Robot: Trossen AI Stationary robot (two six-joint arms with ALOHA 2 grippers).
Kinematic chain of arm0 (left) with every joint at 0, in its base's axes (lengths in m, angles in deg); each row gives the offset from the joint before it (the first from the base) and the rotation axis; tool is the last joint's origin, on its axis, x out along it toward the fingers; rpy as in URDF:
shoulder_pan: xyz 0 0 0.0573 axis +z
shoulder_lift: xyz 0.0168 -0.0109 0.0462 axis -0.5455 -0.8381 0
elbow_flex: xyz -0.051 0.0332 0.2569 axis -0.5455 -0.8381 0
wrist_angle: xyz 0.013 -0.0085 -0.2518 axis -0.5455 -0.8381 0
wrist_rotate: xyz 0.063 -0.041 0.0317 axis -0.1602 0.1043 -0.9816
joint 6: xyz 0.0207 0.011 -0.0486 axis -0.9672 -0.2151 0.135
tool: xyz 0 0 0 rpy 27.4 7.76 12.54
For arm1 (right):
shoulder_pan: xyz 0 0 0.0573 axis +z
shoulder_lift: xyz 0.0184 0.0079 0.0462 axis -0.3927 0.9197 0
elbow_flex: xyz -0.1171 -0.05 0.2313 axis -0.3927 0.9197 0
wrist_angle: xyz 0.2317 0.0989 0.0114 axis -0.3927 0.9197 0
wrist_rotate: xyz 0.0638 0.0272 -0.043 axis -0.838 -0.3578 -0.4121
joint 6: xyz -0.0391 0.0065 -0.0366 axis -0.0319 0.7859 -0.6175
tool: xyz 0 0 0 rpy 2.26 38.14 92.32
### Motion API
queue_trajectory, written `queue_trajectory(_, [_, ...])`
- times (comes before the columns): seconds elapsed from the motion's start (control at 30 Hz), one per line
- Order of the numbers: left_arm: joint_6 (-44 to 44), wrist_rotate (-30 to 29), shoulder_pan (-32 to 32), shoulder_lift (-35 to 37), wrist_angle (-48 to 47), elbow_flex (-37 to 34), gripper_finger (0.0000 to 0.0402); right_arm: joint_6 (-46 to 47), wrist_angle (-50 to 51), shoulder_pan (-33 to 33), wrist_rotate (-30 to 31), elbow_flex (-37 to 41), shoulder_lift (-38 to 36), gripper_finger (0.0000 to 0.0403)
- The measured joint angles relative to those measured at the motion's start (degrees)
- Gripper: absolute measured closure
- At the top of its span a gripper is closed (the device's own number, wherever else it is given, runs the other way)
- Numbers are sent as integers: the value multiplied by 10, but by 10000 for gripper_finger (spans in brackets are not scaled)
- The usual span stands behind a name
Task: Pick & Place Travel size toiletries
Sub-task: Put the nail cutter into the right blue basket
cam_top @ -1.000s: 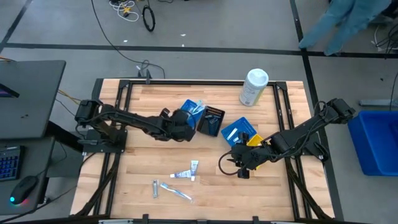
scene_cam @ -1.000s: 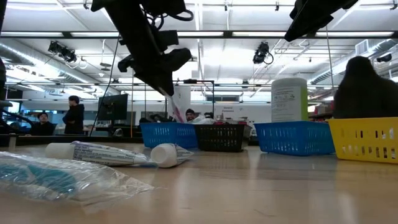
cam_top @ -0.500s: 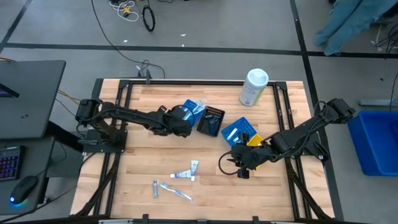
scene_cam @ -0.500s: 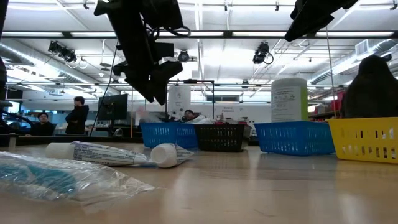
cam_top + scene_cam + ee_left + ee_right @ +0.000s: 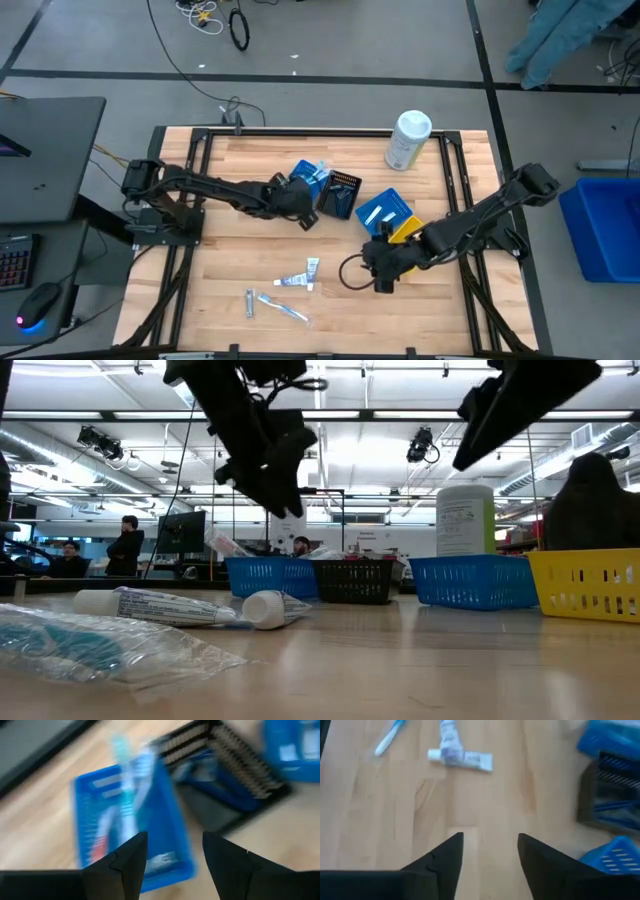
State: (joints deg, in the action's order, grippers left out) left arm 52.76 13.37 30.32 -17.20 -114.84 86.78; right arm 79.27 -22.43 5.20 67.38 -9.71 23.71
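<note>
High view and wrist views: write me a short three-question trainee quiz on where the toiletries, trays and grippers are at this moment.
1. True or false: the right gripper holds a toothpaste tube.
2. Which tray lies beside the yellow tray? A) black tray B) blue tray with white items C) none
3. Fill in: the left gripper is open beside the blue tray holding wrapped ____.

Key: 1 false, it is open and empty above bare wood. 2 B, the blue tray with white items. 3 toothbrushes.
</note>
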Motion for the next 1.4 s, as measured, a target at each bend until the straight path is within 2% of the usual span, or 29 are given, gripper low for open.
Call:
queue_trajectory(0.2, [-39, 100, -39, 0, 32, 0, 220, 3, -14, 0, -6, 0, 28, 161])
queue_trajectory(0.37, [-5, 155, -107, 0, 42, 0, 232, 21, -52, 0, -6, 0, 46, 147])
queue_trajectory(0.53, [36, 158, -191, 0, 59, 0, 241, 20, -106, 0, -15, 0, 64, 153])
queue_trajectory(0.67, [64, 152, -248, 1, 60, 0, 243, 15, -109, 0, -42, 0, 67, 164])
queue_trajectory(0.8, [85, 94, -288, 0, 53, 0, 234, 15, -109, 0, -38, 0, 68, 173])
queue_trajectory(1.13, [84, 78, -306, 1, 51, 0, 193, 14, -107, -1, -42, 0, 68, 190])
queue_trajectory(1.3, [82, 69, -297, 1, 55, 0, 189, 21, -40, 0, -67, 0, 68, 204])
queue_trajectory(1.4, [85, 69, -290, 1, 54, 0, 191, 62, 1, 0, -67, 0, 68, 213])
